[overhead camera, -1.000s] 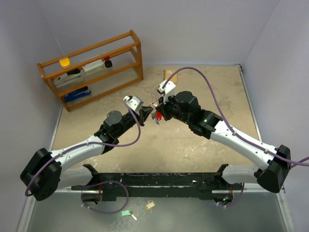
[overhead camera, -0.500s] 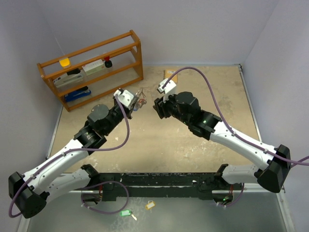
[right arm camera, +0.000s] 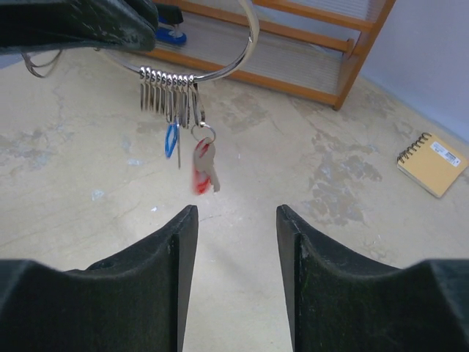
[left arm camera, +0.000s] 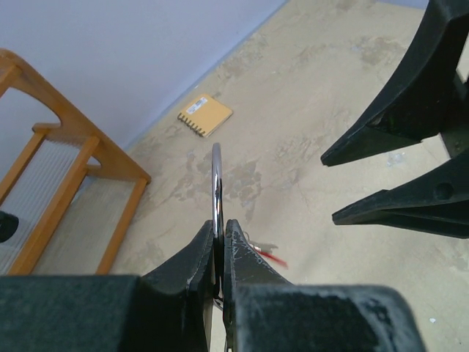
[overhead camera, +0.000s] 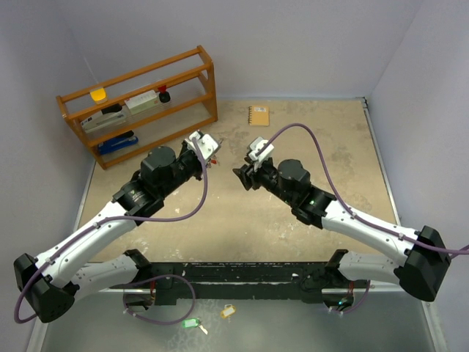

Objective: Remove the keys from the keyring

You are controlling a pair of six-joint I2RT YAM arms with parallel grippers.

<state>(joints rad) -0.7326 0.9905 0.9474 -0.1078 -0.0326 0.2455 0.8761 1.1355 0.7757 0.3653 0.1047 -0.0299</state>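
While the left gripper [left arm camera: 220, 233] pinches the keyring [left arm camera: 217, 180] edge-on above the table [left arm camera: 330, 81], its jaws closed on the wire, your right gripper [right arm camera: 236, 220] hangs half open and empty, just short of the dangling keys [right arm camera: 171, 139]. Likely next: advance and close on the red-tagged key [right arm camera: 201, 170].

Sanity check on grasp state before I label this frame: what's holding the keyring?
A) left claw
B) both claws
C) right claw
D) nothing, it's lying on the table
A: the left claw is pinched shut on the keyring, while the right claw is open and empty, with the red-tagged key dangling from the ring ahead of it.
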